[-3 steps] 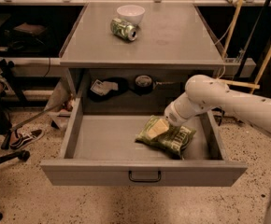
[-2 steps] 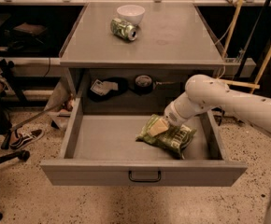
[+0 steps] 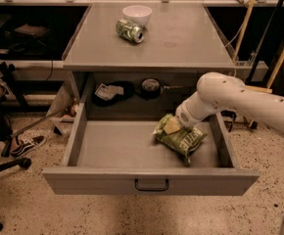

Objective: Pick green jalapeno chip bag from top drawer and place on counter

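The green jalapeno chip bag (image 3: 181, 139) is in the right half of the open top drawer (image 3: 151, 179), tilted, its upper end raised. My gripper (image 3: 173, 126) comes down from the white arm on the right and is shut on the bag's upper left end. The counter (image 3: 181, 38) is the grey top above the drawer.
A green-and-white soda can (image 3: 130, 31) lies on its side on the counter next to a white bowl (image 3: 136, 14). The shaded back part of the drawer holds small items (image 3: 108, 91). Shoes and chair legs (image 3: 19, 146) are on the floor at the left.
The gripper and the bag have shifted slightly up and to the right together; the bag's upper end is raised off the drawer floor.
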Controlling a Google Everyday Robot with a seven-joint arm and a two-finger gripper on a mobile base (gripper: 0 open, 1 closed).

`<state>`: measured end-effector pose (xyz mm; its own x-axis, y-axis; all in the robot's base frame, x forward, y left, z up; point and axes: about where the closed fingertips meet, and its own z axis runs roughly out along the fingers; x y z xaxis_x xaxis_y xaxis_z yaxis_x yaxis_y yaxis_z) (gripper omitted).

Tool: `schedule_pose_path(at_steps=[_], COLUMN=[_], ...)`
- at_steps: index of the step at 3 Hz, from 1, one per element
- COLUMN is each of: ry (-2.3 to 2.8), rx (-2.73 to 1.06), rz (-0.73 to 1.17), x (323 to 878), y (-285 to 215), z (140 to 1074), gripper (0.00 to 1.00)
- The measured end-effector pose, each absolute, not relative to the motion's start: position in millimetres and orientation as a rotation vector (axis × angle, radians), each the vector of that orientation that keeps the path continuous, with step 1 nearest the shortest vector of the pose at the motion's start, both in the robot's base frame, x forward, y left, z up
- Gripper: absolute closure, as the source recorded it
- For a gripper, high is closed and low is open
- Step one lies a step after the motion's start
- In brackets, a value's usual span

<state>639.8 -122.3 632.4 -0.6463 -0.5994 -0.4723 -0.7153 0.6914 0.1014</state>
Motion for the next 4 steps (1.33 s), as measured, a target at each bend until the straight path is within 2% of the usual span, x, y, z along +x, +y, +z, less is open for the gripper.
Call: schedule_pose_path(at_steps=[1, 2, 3, 4], ry=[2.517, 2.474, 2.406, 2.365], rx=[-0.884, -0.814, -0.712, -0.647], rz=[0.192, -0.033, -0.205, -0.286], x=[647.1, 633.9, 615.0, 618.8], y=[-154.9, -169.2, -182.0, -192.3], z=[692.8, 767.7, 880.9, 979.1], gripper=[1.00, 1.00, 1.00, 1.00])
